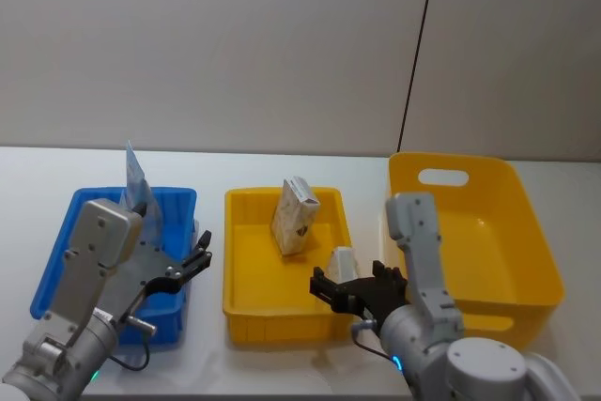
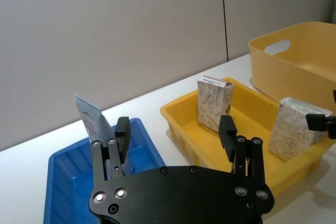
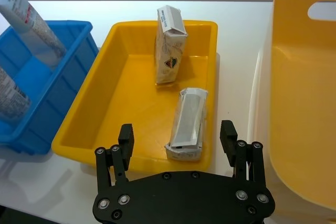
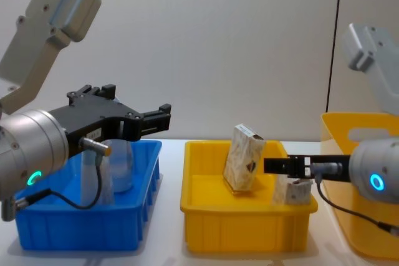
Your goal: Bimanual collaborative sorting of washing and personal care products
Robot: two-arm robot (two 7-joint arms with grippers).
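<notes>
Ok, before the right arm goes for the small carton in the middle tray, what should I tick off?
1. Right gripper open: ok.
2. Small whitish carton lined up with the gap between its fingers: ok.
3. Whitish carton apart from the beige patterned carton: ok.
4. Room for a finger between the whitish carton and the yellow tray wall: cannot tell, it sits very close.
5. Left gripper open over the blue bin, away from the tray: ok.
</notes>
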